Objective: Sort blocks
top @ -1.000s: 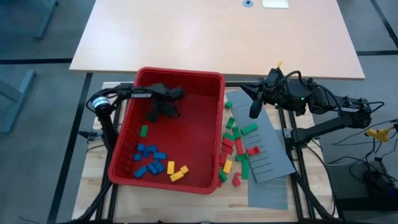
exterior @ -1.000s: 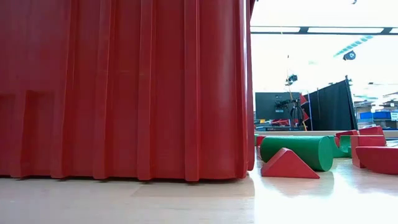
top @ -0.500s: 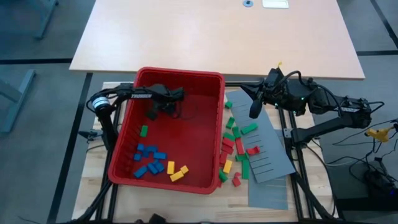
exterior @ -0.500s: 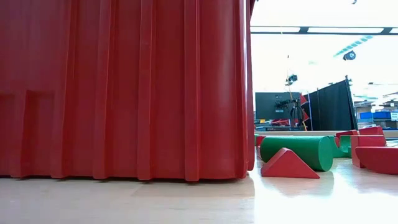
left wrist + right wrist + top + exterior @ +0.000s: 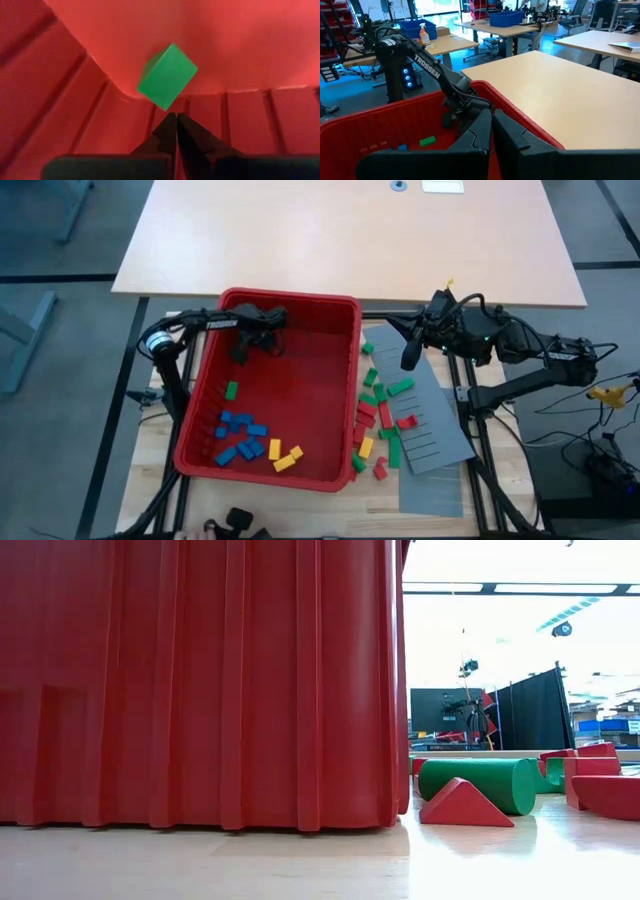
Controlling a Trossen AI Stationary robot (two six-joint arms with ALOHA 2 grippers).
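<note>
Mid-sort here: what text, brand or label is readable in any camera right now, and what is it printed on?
"TROSSEN": white letters along the left arm, read in the right wrist view.
Spray bottle on a background desk: has a label, too small to read.
White sheet on the tan table: too small to read.
Red bin, blocks and grey panel: no lettering visible.

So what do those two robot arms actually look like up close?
Both are slim, dark, jointed arms. The left arm has "TROSSEN" printed in white along one link. Black cables loop along the right arm. Each ends in a gripper: the left gripper and the right gripper each have two dark, tapered, wedge-shaped jaws.
</note>
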